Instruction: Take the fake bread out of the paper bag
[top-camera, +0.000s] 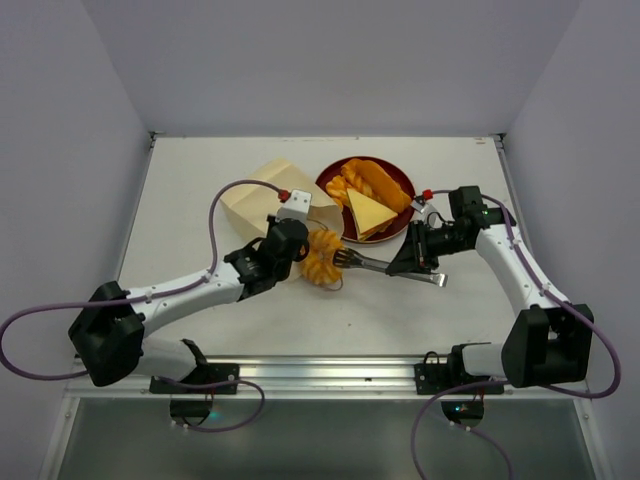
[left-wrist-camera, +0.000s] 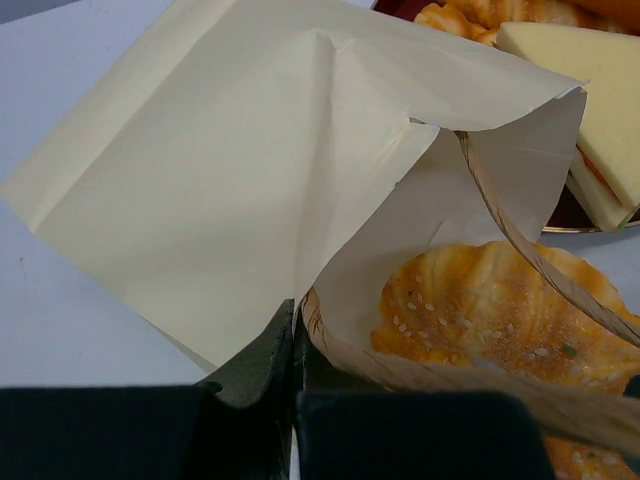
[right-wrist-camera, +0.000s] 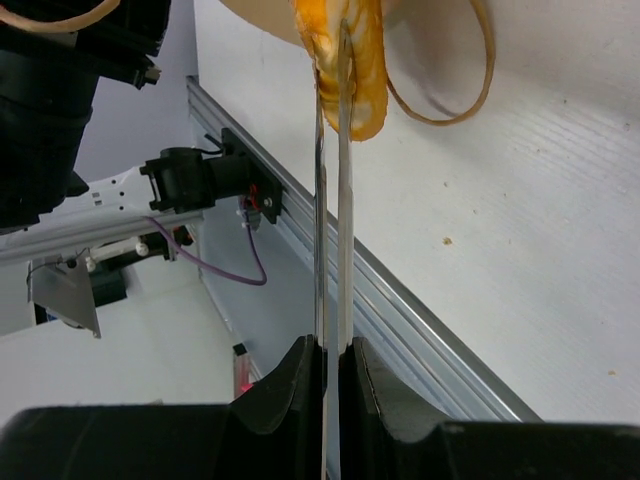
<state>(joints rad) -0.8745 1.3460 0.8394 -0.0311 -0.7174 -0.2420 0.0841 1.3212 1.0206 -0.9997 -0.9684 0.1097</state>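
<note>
Left tool (left-wrist-camera: 295, 325) pinches one paper bag (left-wrist-camera: 220, 170); right tool (right-wrist-camera: 331, 348) clamps tongs (right-wrist-camera: 333, 200) (gripping one bun (right-wrist-camera: 366, 70)).

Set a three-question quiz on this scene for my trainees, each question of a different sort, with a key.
1. True or false: the paper bag stands upright.
2. The right gripper holds: A) a spoon, B) tongs, C) a knife.
3. Which bread is off the red plate?
Key: 1 false: it lies on its side, with the left gripper shut on its rim. 2 B. 3 the ridged bun, pinched by the tongs at the bag's mouth.
</note>
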